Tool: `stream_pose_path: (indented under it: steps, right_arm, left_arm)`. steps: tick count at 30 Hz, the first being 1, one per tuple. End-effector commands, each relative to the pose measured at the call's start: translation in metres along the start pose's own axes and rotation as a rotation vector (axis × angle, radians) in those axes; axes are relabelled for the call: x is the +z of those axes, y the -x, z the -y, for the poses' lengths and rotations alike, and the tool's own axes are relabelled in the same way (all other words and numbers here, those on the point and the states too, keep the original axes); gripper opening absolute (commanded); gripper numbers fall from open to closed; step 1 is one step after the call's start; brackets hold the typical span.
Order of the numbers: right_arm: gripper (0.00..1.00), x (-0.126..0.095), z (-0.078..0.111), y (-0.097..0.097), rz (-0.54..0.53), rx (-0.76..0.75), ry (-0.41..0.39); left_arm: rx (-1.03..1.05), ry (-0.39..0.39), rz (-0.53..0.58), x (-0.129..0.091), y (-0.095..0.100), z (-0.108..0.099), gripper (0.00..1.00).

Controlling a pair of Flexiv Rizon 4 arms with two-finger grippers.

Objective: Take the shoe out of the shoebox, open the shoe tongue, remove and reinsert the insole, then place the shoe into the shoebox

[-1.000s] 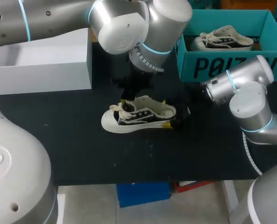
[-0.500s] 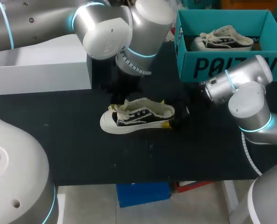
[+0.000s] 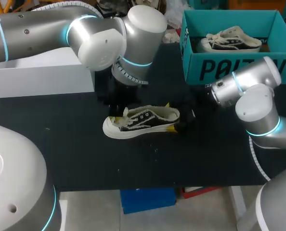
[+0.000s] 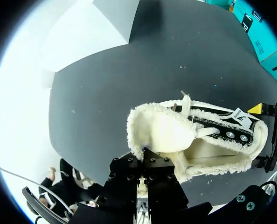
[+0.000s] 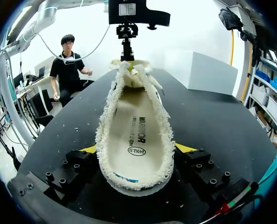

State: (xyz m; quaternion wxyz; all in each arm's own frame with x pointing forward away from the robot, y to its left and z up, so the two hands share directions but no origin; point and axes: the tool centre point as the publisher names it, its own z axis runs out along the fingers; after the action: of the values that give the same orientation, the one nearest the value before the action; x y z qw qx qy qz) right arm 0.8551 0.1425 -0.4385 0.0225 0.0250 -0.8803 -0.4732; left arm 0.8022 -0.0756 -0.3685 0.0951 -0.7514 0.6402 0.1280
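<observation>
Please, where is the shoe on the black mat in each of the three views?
Head view: shoe at the middle of the mat, toe towards the white box.
Left wrist view: shoe just ahead of the left gripper, touching its fingers.
Right wrist view: shoe, its heel between the fingers of the right gripper.
Shared landmark: the white box.

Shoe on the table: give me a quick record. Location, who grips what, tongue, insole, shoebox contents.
shoe: upright on its sole on the black table, outside the shoebox
left end effector: shut on the tongue, at the toe end
right end effector: shut on the heel, one finger each side
tongue: folded out toward the toe, opening exposed
insole: lying inside the shoe
shoebox: teal, open, holds a second shoe
</observation>
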Motion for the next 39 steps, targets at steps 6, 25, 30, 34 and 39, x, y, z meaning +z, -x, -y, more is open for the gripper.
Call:
stream_pose_path:
  steps: [6,25,30,34,39]
  right_arm:
    - [0.00,0.000,0.006,0.002,0.002,0.003,-0.003]
    - [0.00,0.000,0.006,0.002,0.002,0.003,-0.003]
    - [0.00,0.000,0.006,0.002,0.002,0.003,-0.003]
    - [0.00,0.000,0.006,0.002,0.002,0.003,-0.003]
    - [0.00,0.000,0.006,0.002,0.002,0.003,-0.003]
  left_arm:
    - [0.007,0.001,0.004,0.015,0.006,0.002,0.90]
    - [0.254,-0.165,-0.103,-0.056,0.006,0.008,1.00]
    - [0.452,-0.201,-0.177,-0.085,-0.003,0.015,1.00]
    - [0.703,-0.187,-0.215,-0.103,-0.020,0.022,1.00]
    - [1.180,-0.086,-0.236,-0.112,-0.048,0.014,0.31]
